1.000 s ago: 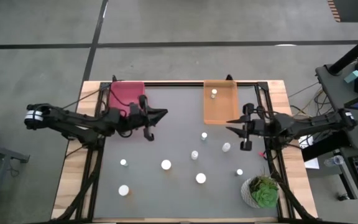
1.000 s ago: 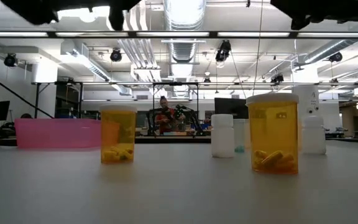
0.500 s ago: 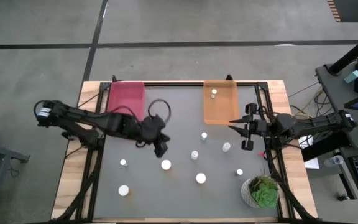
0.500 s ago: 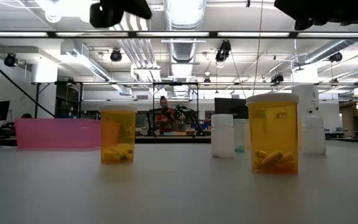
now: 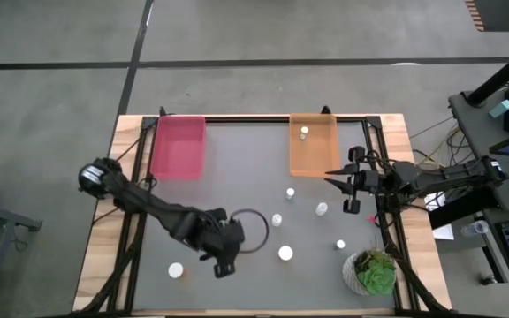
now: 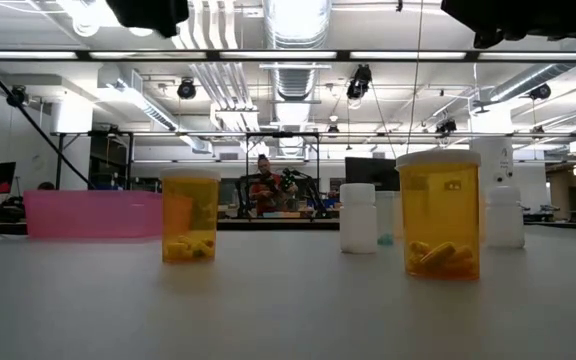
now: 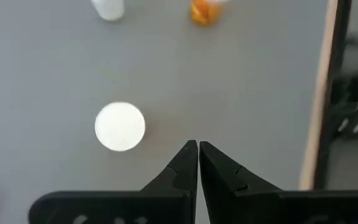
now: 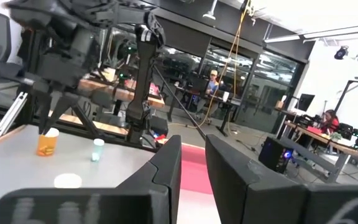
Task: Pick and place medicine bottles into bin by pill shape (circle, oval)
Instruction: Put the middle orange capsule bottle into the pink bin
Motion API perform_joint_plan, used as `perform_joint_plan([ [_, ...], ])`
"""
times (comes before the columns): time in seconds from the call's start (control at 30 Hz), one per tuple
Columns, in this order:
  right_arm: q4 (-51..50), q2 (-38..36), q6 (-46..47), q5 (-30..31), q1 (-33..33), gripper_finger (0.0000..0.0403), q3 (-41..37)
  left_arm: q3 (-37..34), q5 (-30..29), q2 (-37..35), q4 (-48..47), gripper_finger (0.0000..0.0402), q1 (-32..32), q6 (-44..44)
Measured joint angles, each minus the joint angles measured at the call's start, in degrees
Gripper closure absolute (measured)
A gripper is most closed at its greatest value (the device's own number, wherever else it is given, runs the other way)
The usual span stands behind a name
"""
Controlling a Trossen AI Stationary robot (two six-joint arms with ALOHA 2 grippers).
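Observation:
Several small white-capped medicine bottles stand upright on the grey table, among them ones in the high view [image 5: 284, 253], [image 5: 277, 219], [image 5: 176, 270]. One bottle [image 5: 304, 132] stands in the orange bin [image 5: 313, 159]. My left gripper [image 5: 223, 265] is shut and empty over the near middle of the table. In its wrist view [image 7: 197, 146] a white cap [image 7: 120, 126] shows beside the fingertips, apart from them. My right gripper [image 5: 329, 175] is open and empty, held above the table's right side near the orange bin; it also shows in its wrist view [image 8: 193, 155].
A pink bin [image 5: 178, 146] sits at the far left. A green plant in a white pot [image 5: 374, 271] stands at the near right corner. In the low view two orange bottles [image 6: 190, 215], [image 6: 438, 215] stand nearest, with white bottles [image 6: 357, 218] behind them.
My left gripper has swung from beside the pink bin toward the table's near edge, out over the middle bottles. My right arm has kept still. No bottle has moved.

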Motion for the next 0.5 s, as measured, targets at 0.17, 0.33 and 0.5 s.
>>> perform_joint_plan([
  [0.17, 0.00, 0.01, -0.22, 0.00, 0.00, 0.0339, 0.00, -0.17, -3.96, 1.64, 0.03, 0.0401, -0.39, 4.92],
  [0.33, -0.04, 0.14, -0.19, -0.02, 0.00, 0.0339, 0.00, -0.99, -4.28, 1.67, 0.11, 0.0396, 0.44, 5.40],
  [0.5, -0.53, 0.42, 0.17, -0.01, 0.00, 0.0339, 0.00, -2.61, -4.49, 1.48, 0.58, 0.0355, 1.27, 5.04],
])
